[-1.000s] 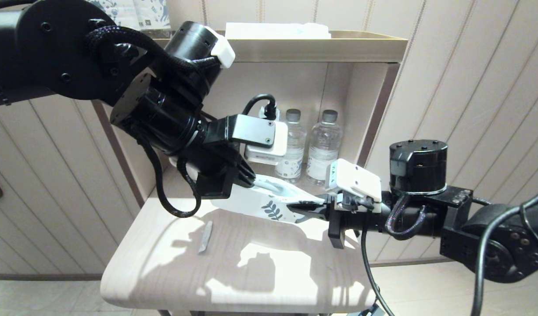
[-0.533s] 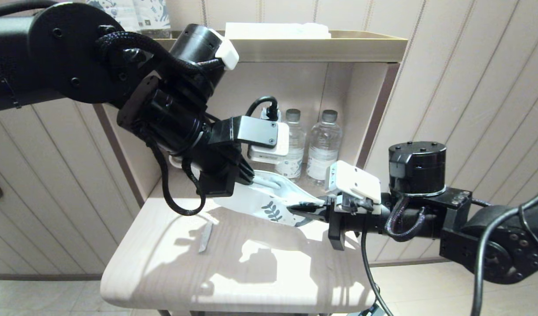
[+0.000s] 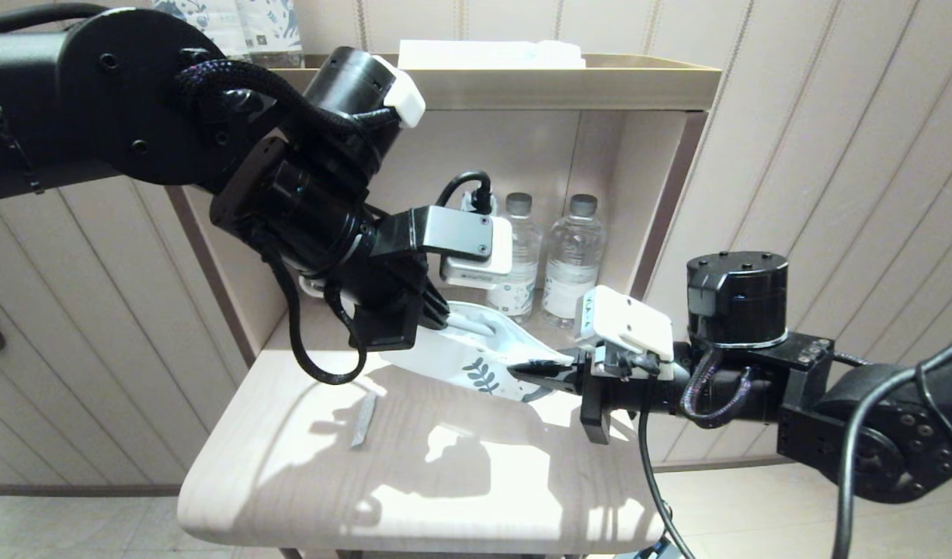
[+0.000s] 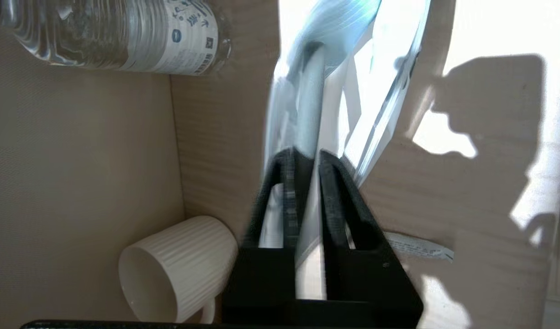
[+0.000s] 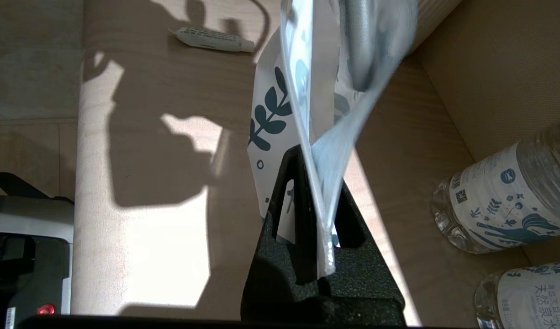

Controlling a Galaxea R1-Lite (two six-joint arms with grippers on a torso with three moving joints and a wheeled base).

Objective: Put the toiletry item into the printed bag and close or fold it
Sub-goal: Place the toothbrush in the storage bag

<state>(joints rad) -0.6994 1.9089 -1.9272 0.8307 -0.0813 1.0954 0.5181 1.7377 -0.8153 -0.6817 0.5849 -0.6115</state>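
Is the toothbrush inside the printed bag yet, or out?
Mostly in: the toothbrush handle runs into the printed bag; its near end sits between the left gripper fingers, outside.

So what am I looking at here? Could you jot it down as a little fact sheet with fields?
Setting: pale wooden shelf top in a wall nook
Right claw: shut on the printed bag, pinching its leaf-print end
Left claw: at the bag's other end, nearly closed around the toothbrush
Toothbrush: partly inside the bag
Bag: held above the surface between both claws
Nearby: two water bottles, white ribbed mug, small flat strip lying on the shelf
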